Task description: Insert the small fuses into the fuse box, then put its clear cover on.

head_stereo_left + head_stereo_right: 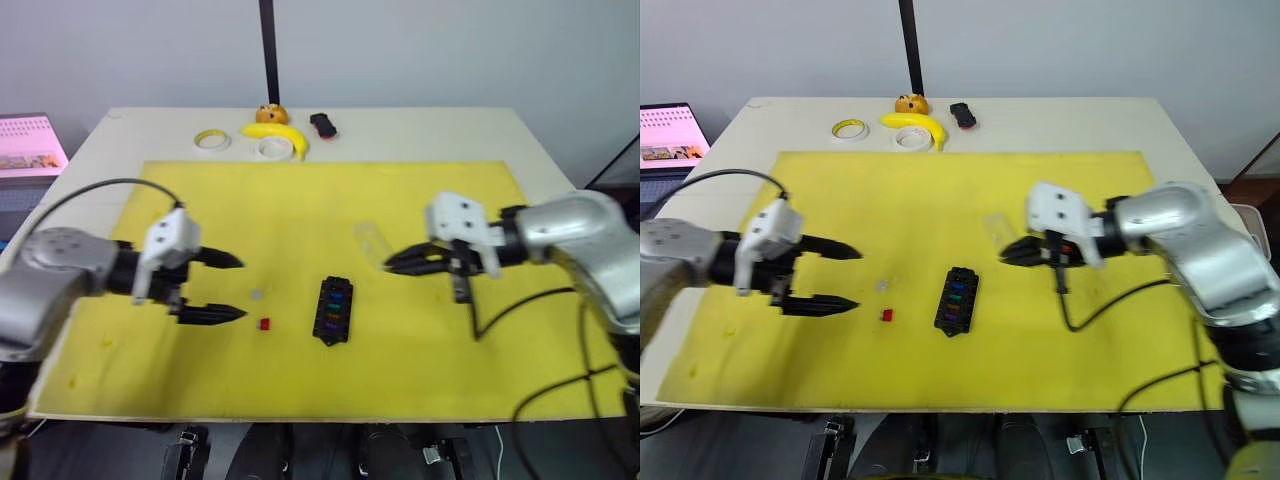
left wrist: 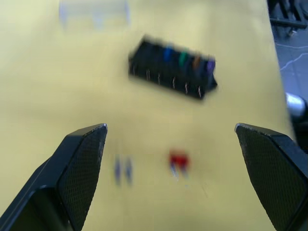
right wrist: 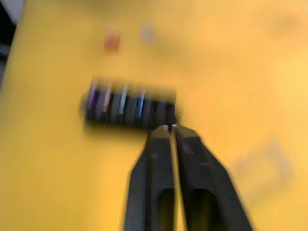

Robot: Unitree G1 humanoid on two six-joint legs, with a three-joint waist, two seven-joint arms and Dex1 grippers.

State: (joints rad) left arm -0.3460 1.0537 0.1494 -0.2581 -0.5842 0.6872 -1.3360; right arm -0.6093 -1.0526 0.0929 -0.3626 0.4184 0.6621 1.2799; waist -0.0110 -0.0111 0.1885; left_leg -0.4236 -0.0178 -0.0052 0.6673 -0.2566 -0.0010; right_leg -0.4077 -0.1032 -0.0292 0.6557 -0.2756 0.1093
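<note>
On the yellow mat [image 1: 300, 200] covering the desk [image 1: 420, 130], you see the black fuse box [image 1: 332, 310] lying near the middle, with several coloured fuses already seated in its row of slots. Four seem to be in: purple, orange or yellow, green and blue. Two remain loose on the mat just to the box's left: the red fuse [image 1: 264, 324] and, a little farther off, the grey-clear fuse [image 1: 256, 295]. The clear cover [image 1: 370, 240] lies apart from the box, up and to its right, not yet fitted.

Your left gripper [image 1: 228, 288] hovers over the mat beside the loose fuses, its jaws spread wide and empty. Your right gripper [image 1: 392, 264] hangs to the right of the box, near the cover, its jaws pressed together on nothing you can see.

So the task looks roughly two-thirds done; two fuses and the cover are left.

Both wrist views are blurred, so fuse colours and empty slots are hard to confirm. The cover is faint against the mat.
</note>
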